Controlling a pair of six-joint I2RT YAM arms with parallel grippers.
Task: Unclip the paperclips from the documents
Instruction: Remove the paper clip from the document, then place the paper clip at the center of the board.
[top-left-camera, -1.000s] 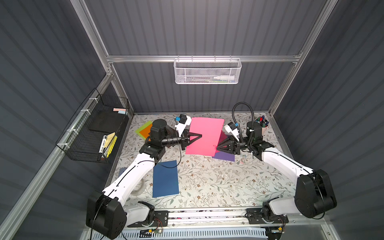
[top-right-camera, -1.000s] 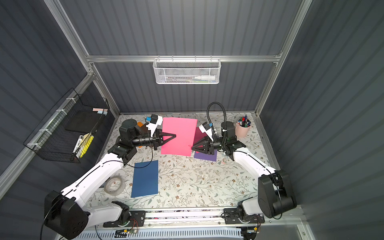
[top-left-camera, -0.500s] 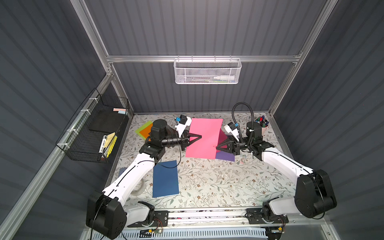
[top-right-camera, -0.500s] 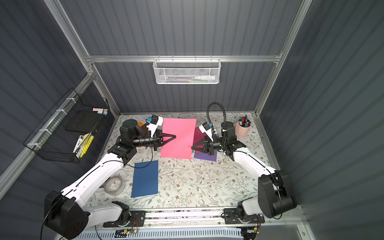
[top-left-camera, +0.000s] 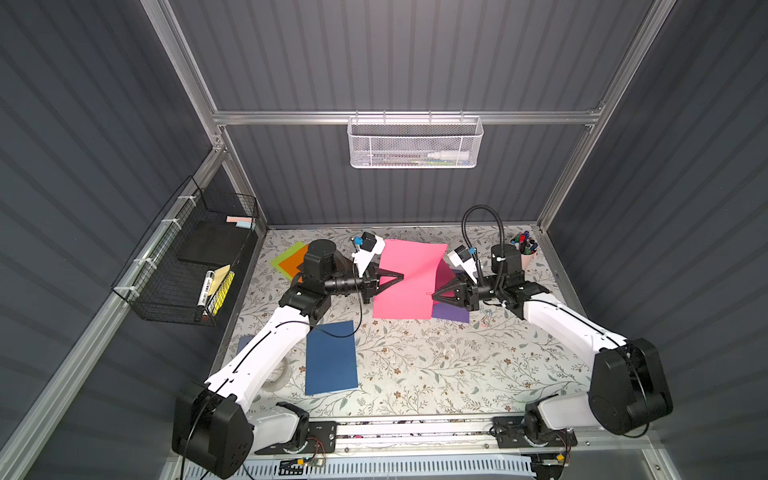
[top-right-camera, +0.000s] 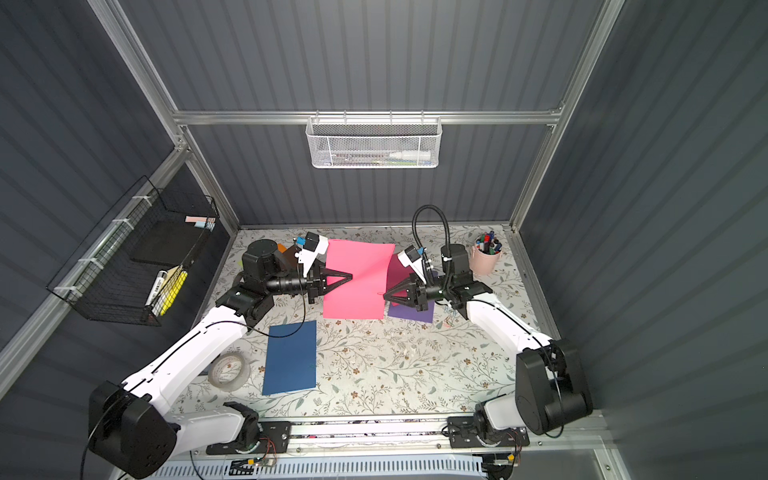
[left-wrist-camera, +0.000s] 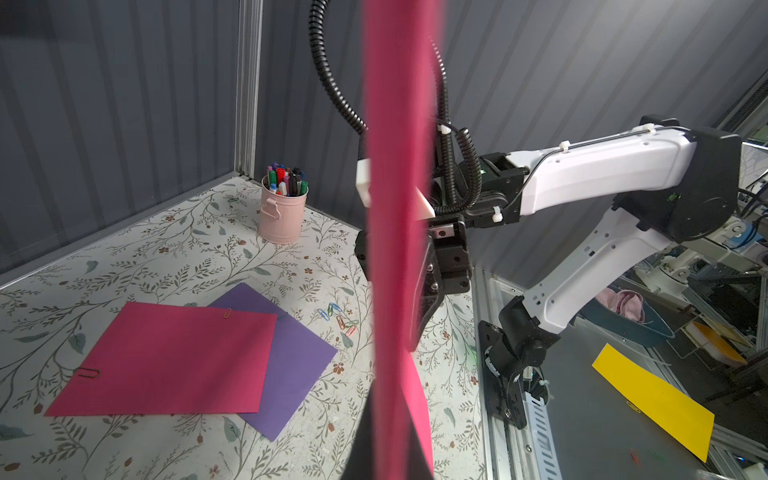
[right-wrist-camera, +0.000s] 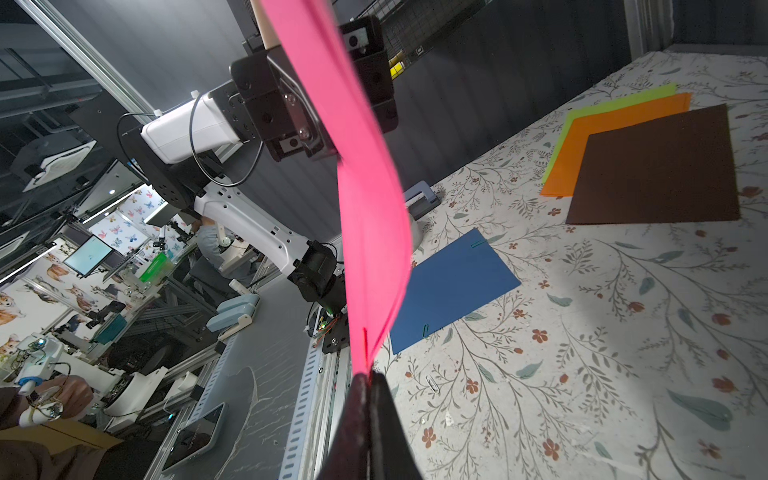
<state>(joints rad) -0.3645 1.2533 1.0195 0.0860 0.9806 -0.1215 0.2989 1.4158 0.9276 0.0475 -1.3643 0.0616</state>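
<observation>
Little has shifted in the last second. The pink sheet (top-left-camera: 409, 266) hangs in the same spot above the table (top-left-camera: 436, 374), lifted between both arms, and only the right gripper (top-left-camera: 433, 296) has pinched the last bit shut. It is closed on the sheet's right edge, toward the front corner, exactly where a reddish paperclip (right-wrist-camera: 365, 338) straddles that edge; whether the tips bite wire or only paper I cannot tell. The left gripper (top-left-camera: 401, 276) is clamped tight on the opposite edge, and the paper bows between the two. Below, on the right arm's side, a magenta sheet (left-wrist-camera: 166, 357) overlaps a purple sheet (left-wrist-camera: 299, 353). Loose clips (left-wrist-camera: 338, 318) lie just beyond the purple sheet's edge, and the pen cup (top-right-camera: 484, 259) stands near the back right corner post. The navy sheet (top-left-camera: 331, 357) lies flat beside the left forearm. The front half of the table, between the arms and the rail, is bare cloth — that is my free room.
</observation>
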